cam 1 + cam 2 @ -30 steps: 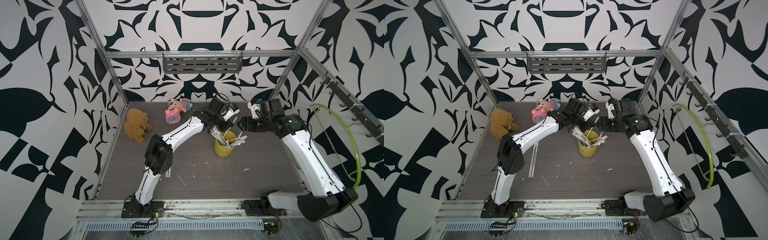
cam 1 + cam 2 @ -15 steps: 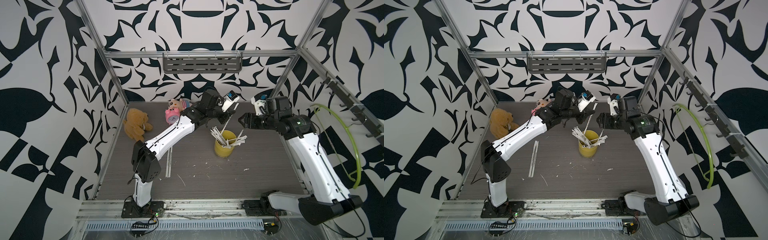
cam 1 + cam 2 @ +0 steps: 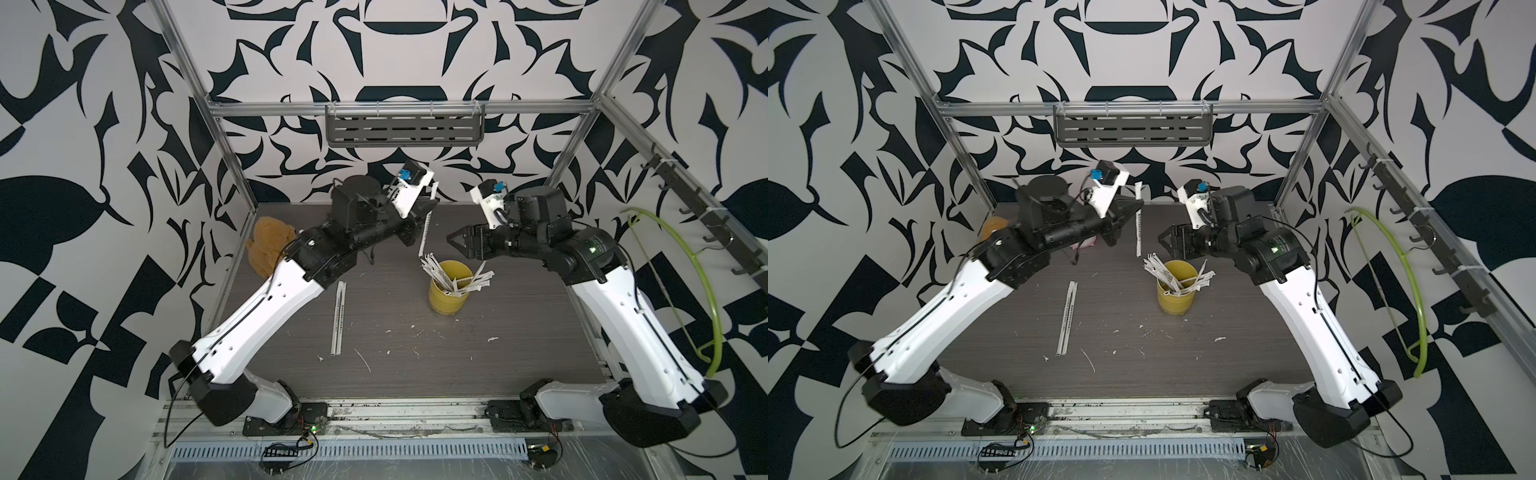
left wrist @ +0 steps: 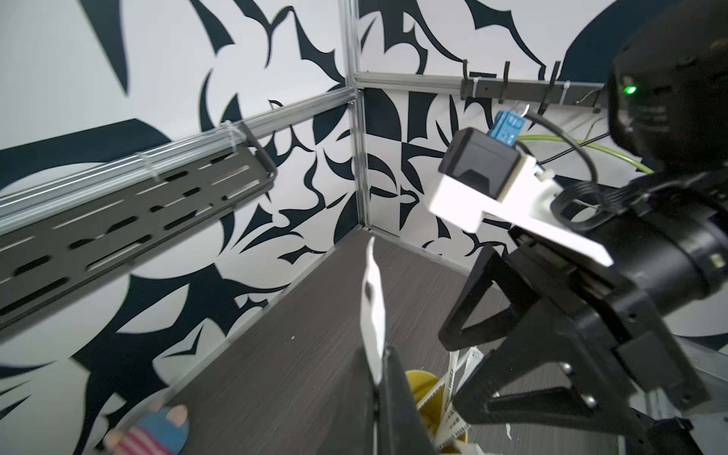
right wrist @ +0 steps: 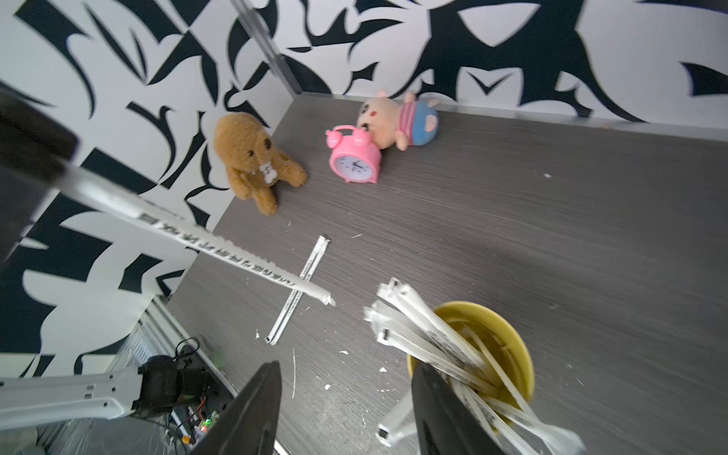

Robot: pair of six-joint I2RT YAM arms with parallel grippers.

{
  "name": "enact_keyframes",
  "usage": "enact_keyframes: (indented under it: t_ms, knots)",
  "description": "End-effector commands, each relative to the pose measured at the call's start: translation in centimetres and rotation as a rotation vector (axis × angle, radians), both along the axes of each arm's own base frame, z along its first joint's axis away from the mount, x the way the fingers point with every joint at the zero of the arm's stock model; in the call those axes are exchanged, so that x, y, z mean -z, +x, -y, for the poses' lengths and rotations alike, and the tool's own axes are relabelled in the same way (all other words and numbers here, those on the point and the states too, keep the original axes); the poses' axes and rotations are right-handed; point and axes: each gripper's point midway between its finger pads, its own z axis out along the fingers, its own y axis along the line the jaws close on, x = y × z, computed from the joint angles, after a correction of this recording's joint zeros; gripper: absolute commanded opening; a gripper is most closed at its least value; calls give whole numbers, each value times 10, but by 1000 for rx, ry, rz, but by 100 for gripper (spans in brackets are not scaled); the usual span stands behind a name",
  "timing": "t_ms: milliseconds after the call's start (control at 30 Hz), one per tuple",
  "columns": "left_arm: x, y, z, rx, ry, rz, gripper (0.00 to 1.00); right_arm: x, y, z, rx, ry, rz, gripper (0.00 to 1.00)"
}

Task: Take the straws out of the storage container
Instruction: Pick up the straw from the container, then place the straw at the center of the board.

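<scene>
Above the yellow cup (image 3: 448,301) of wrapped straws (image 3: 434,269), the left gripper (image 3: 428,209), jaws clenched, holds one straw (image 3: 423,235) — the right gripper (image 3: 453,242) hovers beside, jaws parted, holding nothing.

I work in a robot test cell, a lab rig. An aluminium frame (image 3: 270,109) carries walls (image 3: 83,124) printed with bold black-and-white shapes. A slotted metal shelf (image 3: 405,131) hangs on the wall beyond my left gripper (image 3: 430,208). Well in front of it, my arm bases are bolted to a rail (image 3: 395,409).
</scene>
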Motion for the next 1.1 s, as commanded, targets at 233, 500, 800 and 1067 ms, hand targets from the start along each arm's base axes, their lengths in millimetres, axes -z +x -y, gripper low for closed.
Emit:
enact_keyframes:
  t_ms: [233, 500, 800, 1067]
  knots:
    - [125, -29, -132, -335, 197, -406, 0, 22, -27, -115, -296, -1, 51, 67]
    - [245, -23, -174, -396, 281, -790, 0, 75, -22, -160, -297, -5, -50, 68]
    - [336, 17, -172, -358, 282, -1191, 0, 111, -16, -165, -260, -45, -148, 65]
    - [395, 43, -171, -382, 417, -1351, 0, 119, -16, -160, -245, -69, -145, 65]
